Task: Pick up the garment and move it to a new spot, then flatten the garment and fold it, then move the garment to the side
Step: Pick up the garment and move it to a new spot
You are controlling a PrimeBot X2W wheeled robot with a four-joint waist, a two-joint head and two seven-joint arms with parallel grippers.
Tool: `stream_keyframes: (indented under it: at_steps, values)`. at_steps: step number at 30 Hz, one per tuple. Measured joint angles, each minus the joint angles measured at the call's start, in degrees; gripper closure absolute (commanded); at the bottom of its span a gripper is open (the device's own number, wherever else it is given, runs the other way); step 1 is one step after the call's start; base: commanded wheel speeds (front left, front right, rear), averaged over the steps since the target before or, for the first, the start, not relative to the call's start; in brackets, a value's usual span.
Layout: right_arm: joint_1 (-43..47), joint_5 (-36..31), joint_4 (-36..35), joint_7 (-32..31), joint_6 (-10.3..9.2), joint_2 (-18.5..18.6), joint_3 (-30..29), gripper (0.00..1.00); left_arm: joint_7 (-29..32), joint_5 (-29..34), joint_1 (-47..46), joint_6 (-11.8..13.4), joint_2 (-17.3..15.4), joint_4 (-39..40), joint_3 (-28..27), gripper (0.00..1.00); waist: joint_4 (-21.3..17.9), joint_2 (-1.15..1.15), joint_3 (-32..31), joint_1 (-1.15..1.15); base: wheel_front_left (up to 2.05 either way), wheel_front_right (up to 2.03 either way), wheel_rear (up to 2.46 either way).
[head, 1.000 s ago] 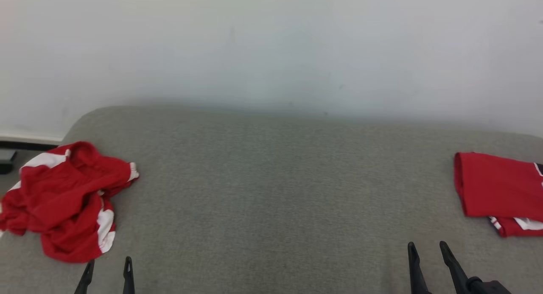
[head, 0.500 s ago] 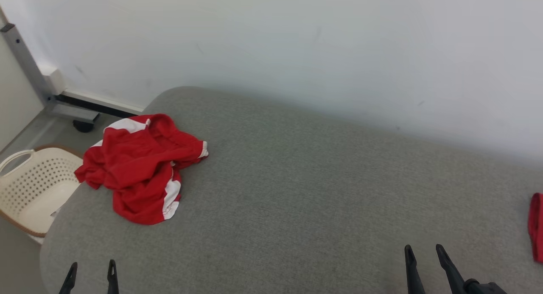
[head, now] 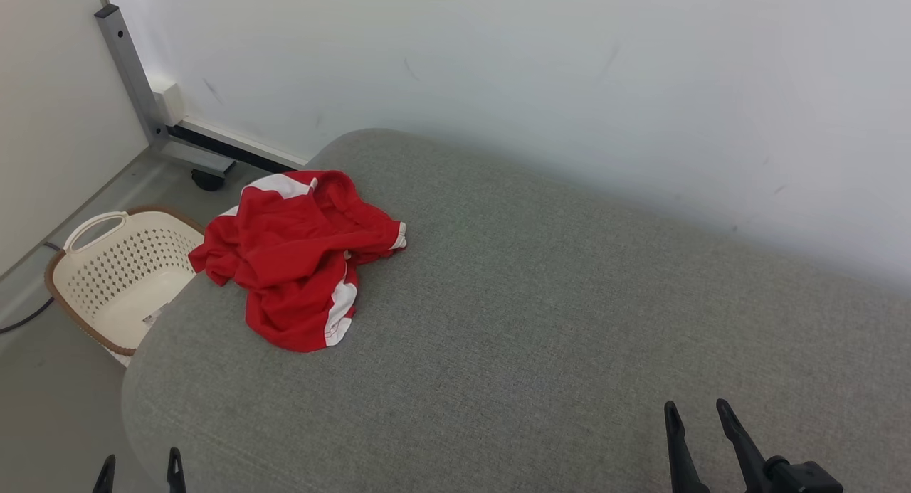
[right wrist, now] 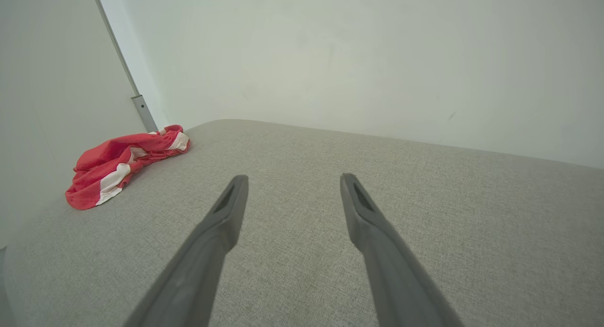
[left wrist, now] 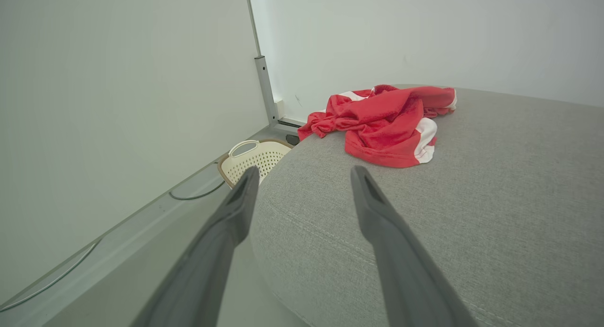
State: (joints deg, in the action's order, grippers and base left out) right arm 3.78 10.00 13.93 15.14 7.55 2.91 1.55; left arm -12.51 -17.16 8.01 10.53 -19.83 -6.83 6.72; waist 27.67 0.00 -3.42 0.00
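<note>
One red-and-white garment (head: 299,258), crumpled, at the far-left edge of the grey cushioned surface (head: 541,322). White perforated basket (head: 107,279) on the floor just left of it; metal post (head: 132,73) beyond. Left gripper (head: 140,456) and right gripper (head: 696,405) at the near edge, fingers apart, well apart from the garment, open cushion between.

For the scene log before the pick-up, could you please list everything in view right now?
garment: one, red and white, crumpled at the cushion's far left corner
cushion: one, grey, under the garment
basket: one, cream with brown rim, on the floor left of the cushion
metal post: one, grey, against the wall
cable: one, black, on the floor beside the basket
left gripper: one, dark, open, at the cushion's near left edge
right gripper: one, dark, open, over the cushion's near right
</note>
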Motion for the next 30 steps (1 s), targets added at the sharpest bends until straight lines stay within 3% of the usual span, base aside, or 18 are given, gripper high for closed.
stream_keyframes:
  at_steps: [7, 13, 21, 30]
  values:
    - [0.0, 0.0, 0.2, 0.0, 0.00, 0.0, -0.1, 0.00, 0.1, -0.5, -0.9, -0.1, -0.6, 0.1, -0.2, 0.00, -0.1, 0.00, -0.1, 0.00, 0.00, 0.00, 0.00]
    - [0.3, -0.5, -0.2, 0.0, 0.00, 0.0, 0.1, 0.00, 1.0, -2.8, -6.2, -2.0, -2.4, -0.9, -1.9, 0.00, -1.2, 0.01, -0.4, 0.00, 0.00, 0.00, 0.00]
    - [-6.4, -3.5, -3.5, 0.0, 0.00, -0.1, 1.5, 0.00, 3.7, -6.9, -21.6, -4.6, -7.3, -5.6, -6.8, 0.00, -5.0, 0.01, 2.1, 0.01, 0.00, 0.00, 0.00]
    - [-12.9, -3.9, -6.9, 0.0, 0.00, 0.0, 3.4, 0.00, 9.0, -11.4, -41.2, -9.7, -13.1, -16.7, -8.6, 0.00, -12.3, 0.01, 9.6, 0.01, 0.00, 0.00, 0.00]
